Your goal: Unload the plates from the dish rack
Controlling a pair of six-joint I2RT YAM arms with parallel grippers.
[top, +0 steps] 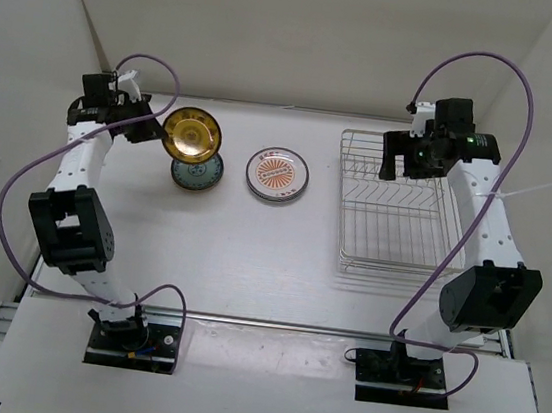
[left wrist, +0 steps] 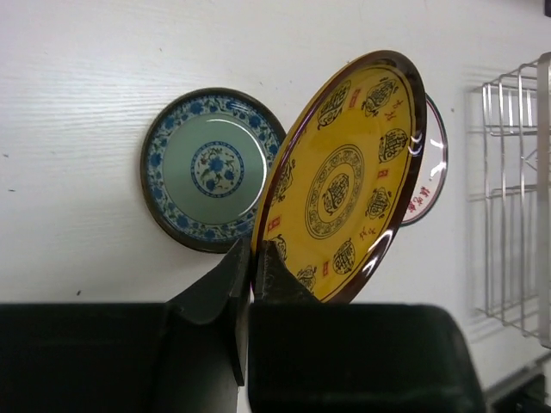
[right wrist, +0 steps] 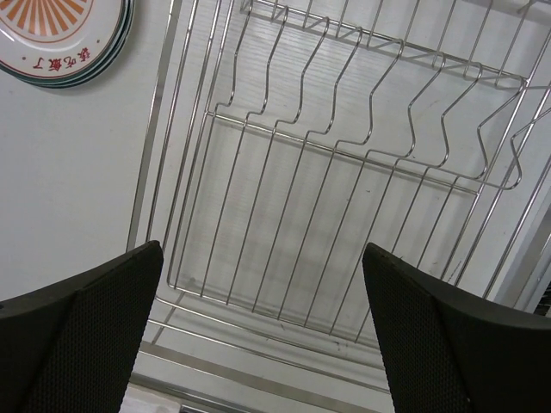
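My left gripper (left wrist: 250, 251) is shut on the rim of the yellow plate with brown pattern (left wrist: 349, 176), holding it tilted above the table (top: 191, 135). The teal-blue patterned plate (left wrist: 209, 168) lies flat on the table beneath it (top: 197, 172). The white plate with orange sunburst (top: 278, 174) lies flat in the middle, partly hidden behind the yellow plate in the left wrist view (left wrist: 430, 176). The silver wire dish rack (top: 397, 206) holds no plates. My right gripper (right wrist: 263, 258) is open and empty above the rack (right wrist: 344, 172).
White walls close in the table at the back and both sides. Purple cables loop from each arm. The sunburst plate's edge shows at the top left of the right wrist view (right wrist: 60, 43).
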